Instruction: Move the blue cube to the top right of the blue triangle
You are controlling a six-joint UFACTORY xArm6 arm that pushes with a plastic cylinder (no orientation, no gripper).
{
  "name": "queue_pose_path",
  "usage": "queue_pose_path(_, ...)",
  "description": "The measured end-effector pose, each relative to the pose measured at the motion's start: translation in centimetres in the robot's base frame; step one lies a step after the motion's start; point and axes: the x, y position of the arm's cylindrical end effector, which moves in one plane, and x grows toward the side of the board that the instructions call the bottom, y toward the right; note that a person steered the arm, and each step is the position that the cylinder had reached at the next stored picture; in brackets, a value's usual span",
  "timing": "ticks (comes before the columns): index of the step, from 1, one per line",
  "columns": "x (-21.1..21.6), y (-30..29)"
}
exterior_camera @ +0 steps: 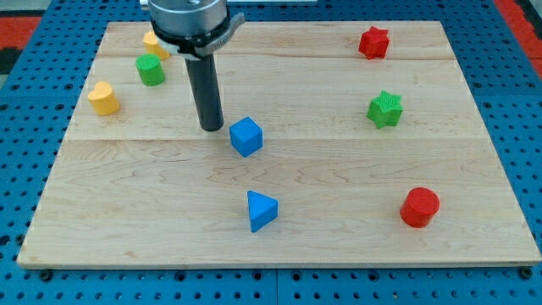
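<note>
The blue cube (246, 136) sits near the middle of the wooden board (339, 220). The blue triangle (262, 210) lies below it, slightly to the right, a clear gap apart. My tip (212, 128) rests on the board just left of the blue cube, a small gap from its left face. The dark rod rises from the tip to the arm's mount at the view's top.
A green cylinder (151, 69), a yellow heart (103, 98) and a yellow block (155, 44), partly hidden by the arm, sit at the upper left. A red star (373, 42), a green star (384, 109) and a red cylinder (419, 207) sit on the right.
</note>
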Motion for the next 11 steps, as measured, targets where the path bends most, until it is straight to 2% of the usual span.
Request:
queue_pose_path(1, -1.3, -0.3)
queue_pose_path(3, 3.2, 2.4)
queue_pose_path(5, 3.2, 3.4)
queue_pose_path(6, 0.6, 3.6)
queue_pose_path(7, 2.5, 7.3)
queue_pose_path(8, 3.3, 7.1)
queue_pose_path(9, 5.4, 2.7)
queue_pose_path(10, 9.5, 3.1)
queue_pose_path(11, 9.7, 7.6)
